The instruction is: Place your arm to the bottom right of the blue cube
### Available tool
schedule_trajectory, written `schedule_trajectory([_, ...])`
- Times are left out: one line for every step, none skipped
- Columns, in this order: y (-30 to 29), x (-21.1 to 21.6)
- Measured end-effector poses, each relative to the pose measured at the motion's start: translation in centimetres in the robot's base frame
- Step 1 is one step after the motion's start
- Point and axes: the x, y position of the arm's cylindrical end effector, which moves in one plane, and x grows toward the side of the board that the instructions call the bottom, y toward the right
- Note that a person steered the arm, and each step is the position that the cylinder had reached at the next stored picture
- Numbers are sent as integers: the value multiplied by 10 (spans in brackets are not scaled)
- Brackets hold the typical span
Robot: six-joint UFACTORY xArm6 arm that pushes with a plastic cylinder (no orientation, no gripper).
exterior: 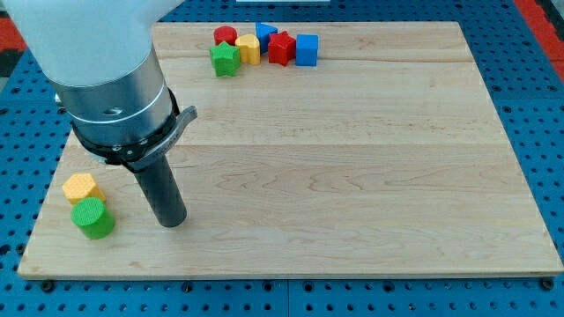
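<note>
The blue cube (307, 49) sits near the view's top edge of our board (352, 176), at the right end of a tight bunch, touching a red star (281, 47). We have no claw, only a rod. My tip (174, 220) rests far away at the view's bottom left, just right of a green cylinder (92, 218) and a yellow block (81, 187).
</note>
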Motion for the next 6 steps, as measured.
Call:
schedule_trajectory([1,0])
schedule_trajectory([17,-5])
schedule_trajectory([95,-52])
schedule_trajectory([201,-119])
schedule_trajectory([270,-163])
schedule_trajectory([300,-213])
